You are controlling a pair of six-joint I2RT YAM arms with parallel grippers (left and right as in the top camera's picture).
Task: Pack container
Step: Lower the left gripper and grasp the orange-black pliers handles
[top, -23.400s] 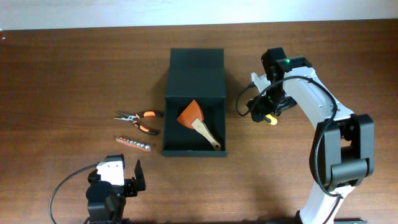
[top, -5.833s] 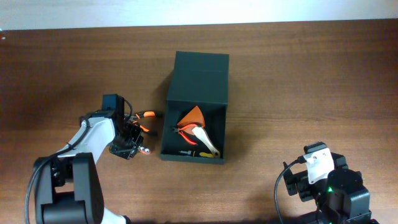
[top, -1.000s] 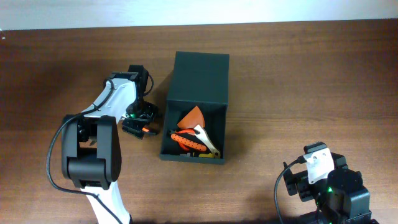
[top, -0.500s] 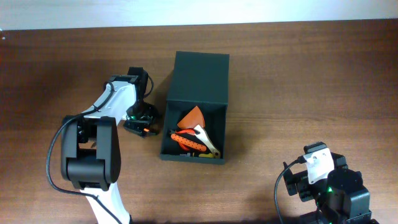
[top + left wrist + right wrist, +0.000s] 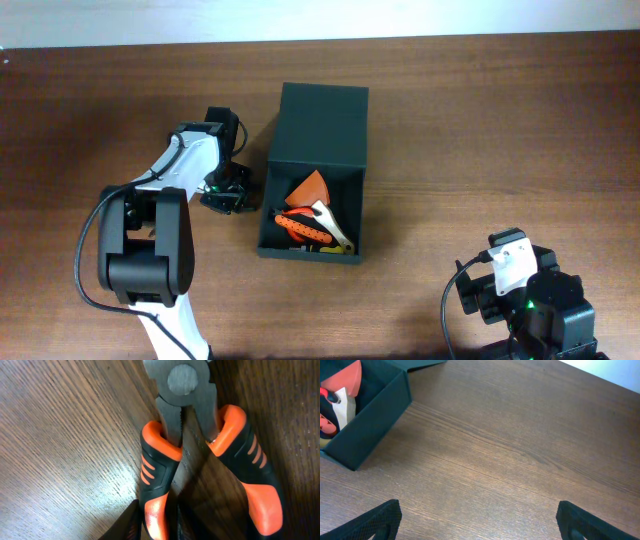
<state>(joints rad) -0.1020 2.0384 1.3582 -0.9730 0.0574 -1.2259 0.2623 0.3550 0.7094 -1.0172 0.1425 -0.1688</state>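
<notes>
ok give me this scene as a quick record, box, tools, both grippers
container: open, flap lid laid back, on the table
inside: orange scraper, plus other orange tools
pliers: orange-black handles, lying on the table outside the container
left gripper: beside the container, over the pliers; fingers seem to straddle one handle, grip unclear
right gripper: open, empty, apart from the container
status: pliers not yet packed
</notes>
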